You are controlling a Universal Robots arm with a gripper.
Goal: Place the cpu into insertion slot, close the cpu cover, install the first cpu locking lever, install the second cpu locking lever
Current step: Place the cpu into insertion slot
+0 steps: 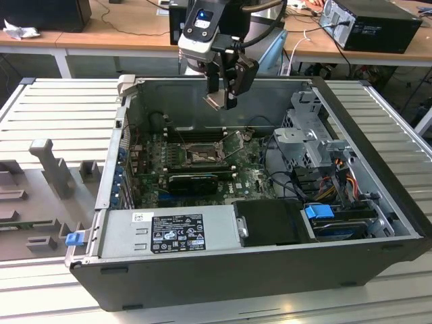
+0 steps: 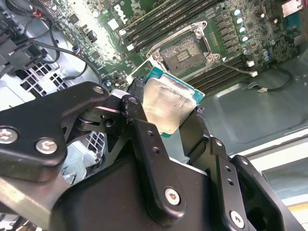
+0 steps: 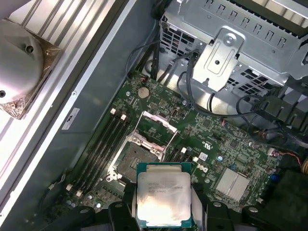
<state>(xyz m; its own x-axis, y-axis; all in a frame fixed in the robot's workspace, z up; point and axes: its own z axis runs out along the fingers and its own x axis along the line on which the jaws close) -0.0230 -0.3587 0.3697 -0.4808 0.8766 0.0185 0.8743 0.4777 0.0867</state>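
One end effector (image 2: 168, 115), its two black metal fingers (image 2: 144, 139) pinching the edges of one cpu (image 2: 166, 103), is hanging above the open computer case (image 1: 202, 270). The cpu is showing a flat, square, silvery top with a green rim. In the exterior view, one dark-framed insertion slot (image 1: 200, 156) is lying uncovered around seven o'clock from it, apart, on the green motherboard (image 1: 250, 179).

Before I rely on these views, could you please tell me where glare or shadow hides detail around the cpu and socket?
Second wrist view: glare washes out part of the motherboard, and the cpu lid shines; first wrist view: glare washes out part of the cpu lid, insertion slot clearly visible; exterior view: the case interior lies in shadow, slot dark.
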